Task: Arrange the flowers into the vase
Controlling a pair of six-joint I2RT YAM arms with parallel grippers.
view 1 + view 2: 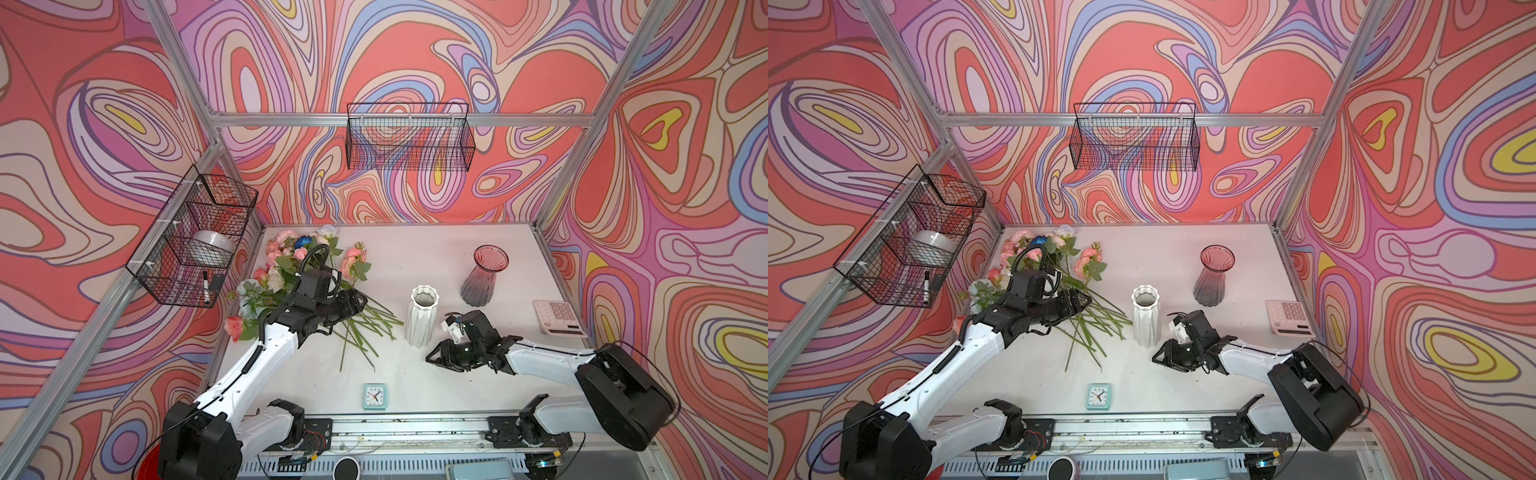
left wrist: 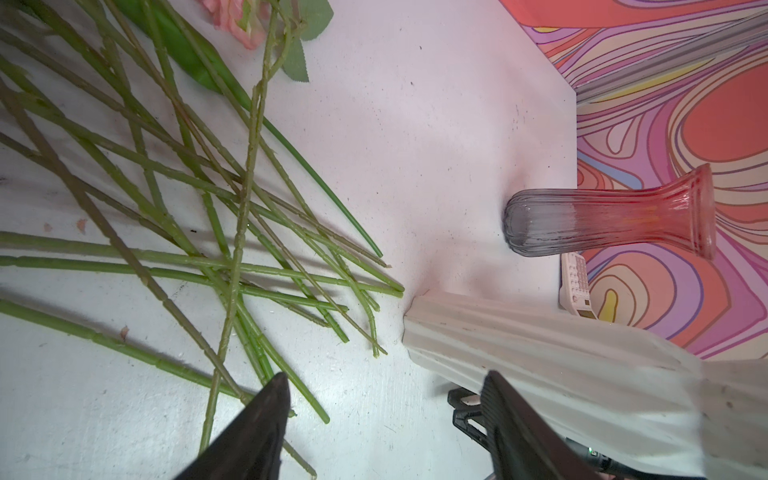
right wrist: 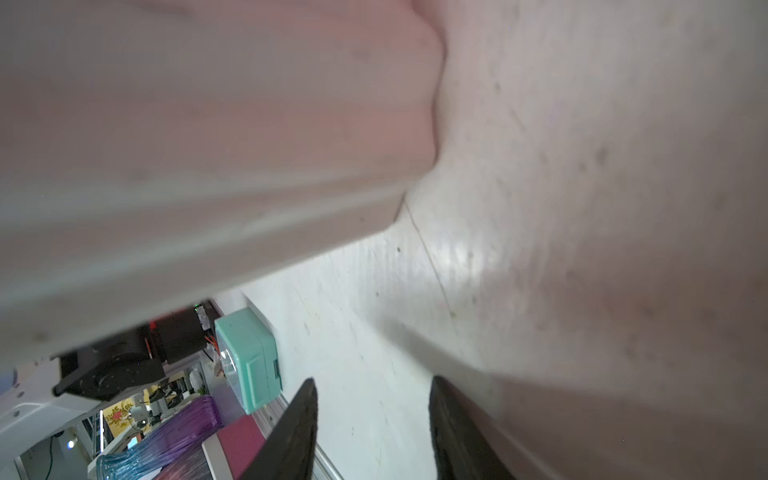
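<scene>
Both top views: flowers all heaped centre-left on bench; white vase, pink vase empty. Left gripper spread above stems; right gripper parted, empty. Nothing arranged yet.

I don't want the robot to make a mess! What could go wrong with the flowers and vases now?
The flower stems cross in a tangle, so the open left end effector may grab several at once or drag the pile. The right end effector sits low beside the tall white vase; a bump could tip it. If it falls, it might hit the pink glass vase standing nearby.
</scene>
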